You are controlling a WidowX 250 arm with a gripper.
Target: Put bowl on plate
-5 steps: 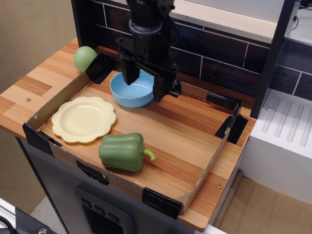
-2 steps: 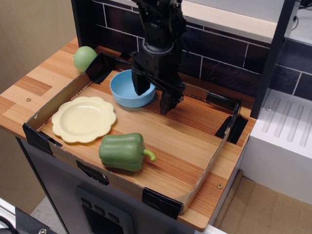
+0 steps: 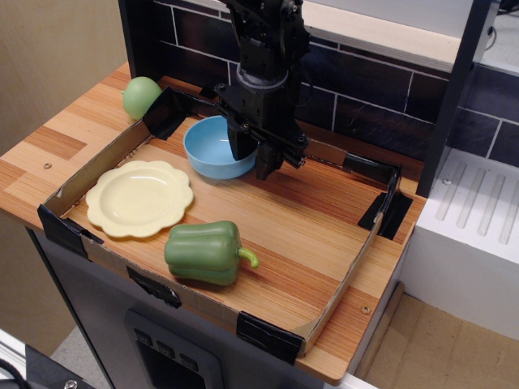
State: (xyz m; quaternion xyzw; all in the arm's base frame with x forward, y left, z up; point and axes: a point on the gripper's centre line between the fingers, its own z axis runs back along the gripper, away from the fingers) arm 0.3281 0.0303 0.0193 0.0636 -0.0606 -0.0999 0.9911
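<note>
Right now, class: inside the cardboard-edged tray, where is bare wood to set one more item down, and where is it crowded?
The largest free patch runs right of the green pepper to the tray's right cardboard wall. A thin strip lies between the plate and pepper. The back left is crowded: the pincer straddles the rim of the bowl, close behind the plate.

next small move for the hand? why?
Probably lift straight up. The hand looks pinched on the right rim of the bowl, which sits on the wood beside the plate, not on it. It needs to rise before moving left to the plate.
</note>
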